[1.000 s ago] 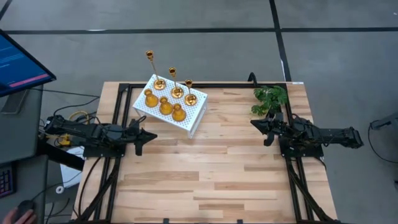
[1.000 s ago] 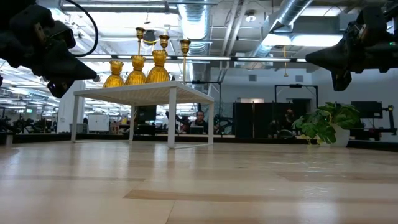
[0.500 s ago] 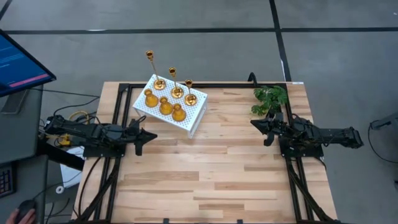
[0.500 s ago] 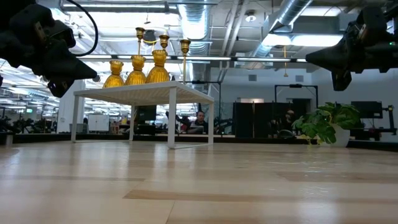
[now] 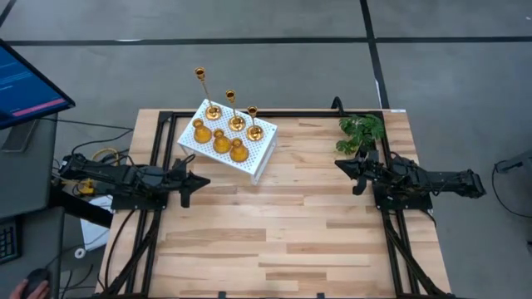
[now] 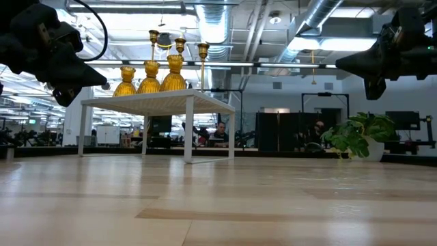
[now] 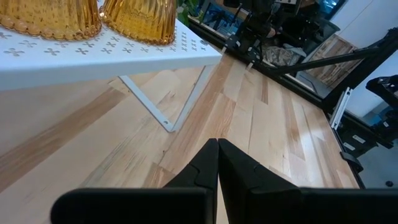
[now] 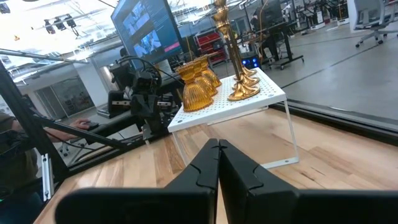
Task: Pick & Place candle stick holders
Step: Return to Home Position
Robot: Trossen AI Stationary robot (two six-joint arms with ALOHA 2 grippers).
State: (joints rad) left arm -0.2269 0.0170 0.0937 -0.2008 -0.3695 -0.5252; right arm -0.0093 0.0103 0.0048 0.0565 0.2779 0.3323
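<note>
Six gold candle stick holders stand on a small white perforated stand [image 5: 253, 158] at the table's far left. Three have tall thin stems on round bases [image 5: 236, 123]; three are short and bell-shaped [image 5: 219, 141]. They also show in the low view [image 6: 151, 77] and the right wrist view [image 8: 198, 87]. My left gripper [image 5: 206, 180] is shut and empty, above the table near its left edge, on the near side of the stand. My right gripper [image 5: 337, 164] is shut and empty, near the right edge beside the plant.
A green leafy plant [image 5: 362, 131] stands at the far right corner. A monitor [image 5: 25, 83] stands off the table's left. A person's hand [image 5: 33, 288] shows at the lower left, off the table. Bare wood [image 5: 283, 216] lies between the two arms.
</note>
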